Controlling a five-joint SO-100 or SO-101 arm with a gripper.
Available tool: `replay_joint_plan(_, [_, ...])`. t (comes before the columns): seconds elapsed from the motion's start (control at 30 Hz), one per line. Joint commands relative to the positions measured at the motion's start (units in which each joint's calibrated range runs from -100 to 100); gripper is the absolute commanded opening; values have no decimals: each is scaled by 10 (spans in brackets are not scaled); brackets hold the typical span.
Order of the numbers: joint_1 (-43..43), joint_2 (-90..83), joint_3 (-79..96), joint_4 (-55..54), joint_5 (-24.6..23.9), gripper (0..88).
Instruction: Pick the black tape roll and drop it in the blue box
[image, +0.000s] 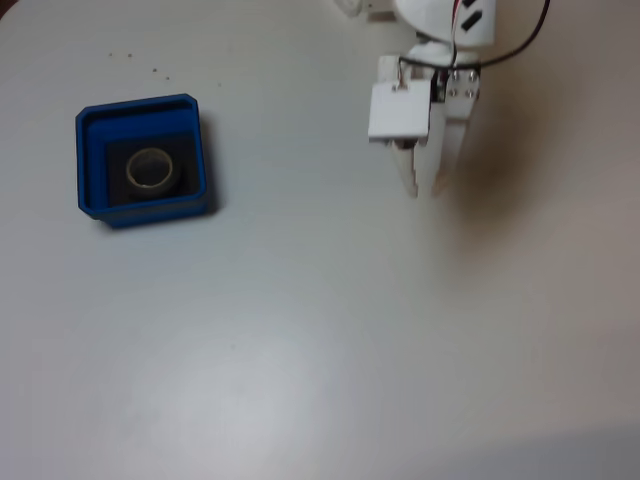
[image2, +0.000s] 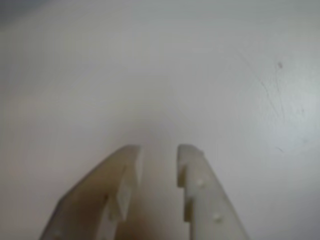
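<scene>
Black tape roll (image: 152, 169) lying flat inside the blue box (image: 141, 110), fixed view.
White gripper (image: 424, 190) well apart to its right, empty, fingers (image2: 200, 192) slightly parted over the bare table (image: 320, 340).

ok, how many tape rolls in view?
1. The black tape roll lies inside the blue box, left side of the fixed view, apart from the hand.
</scene>
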Motion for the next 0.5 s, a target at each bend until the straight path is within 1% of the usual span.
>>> replay_joint_plan(0.0, [-3, -91, 67, -3, 1, 7])
replay_joint_plan(0.47, [-3, -288, 344, -7, 2, 7])
